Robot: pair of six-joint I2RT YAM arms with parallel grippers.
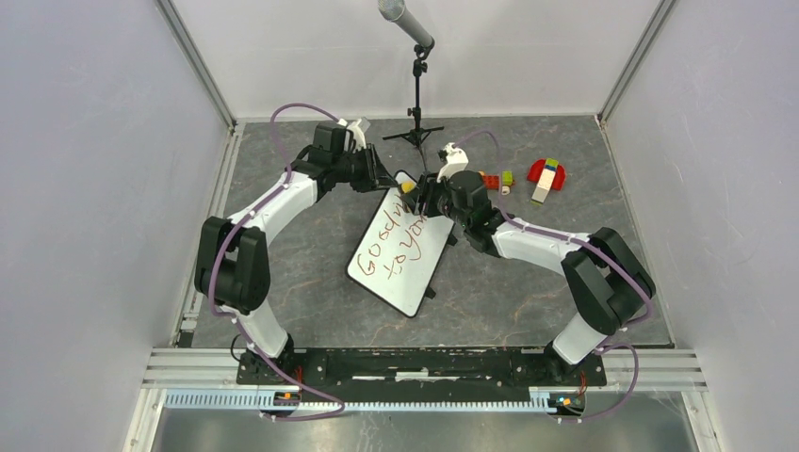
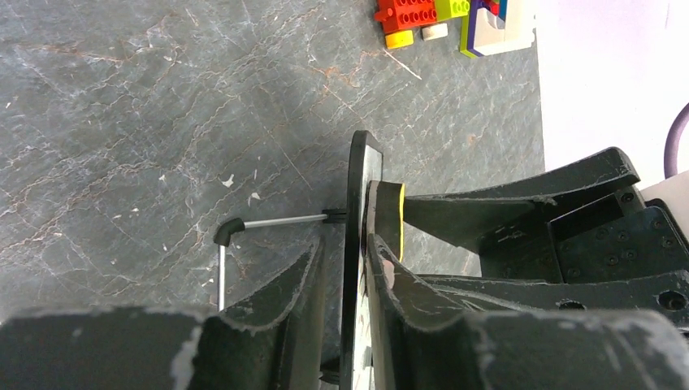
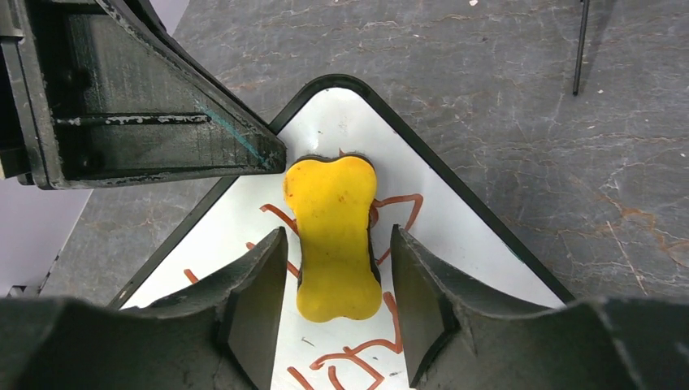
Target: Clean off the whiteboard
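The whiteboard [image 1: 396, 264] stands propped at the table's middle, with red handwriting on it. My left gripper [image 1: 391, 179] is shut on its far corner; in the left wrist view [image 2: 347, 241] the board's black edge [image 2: 355, 179] runs between the fingers. A yellow bone-shaped eraser [image 3: 333, 236] lies on the board [image 3: 455, 219] over the red writing near that corner. My right gripper [image 3: 339, 233] is open, a finger on each side of the eraser and neither touching it. The eraser also shows edge-on in the left wrist view [image 2: 396, 219].
A microphone stand [image 1: 417, 104] stands just behind the board. Toy bricks [image 1: 495, 179] and a red and white toy [image 1: 546, 176] lie to the right rear. A thin metal leg [image 2: 244, 223] sticks out from the board's back. Enclosure walls ring the table.
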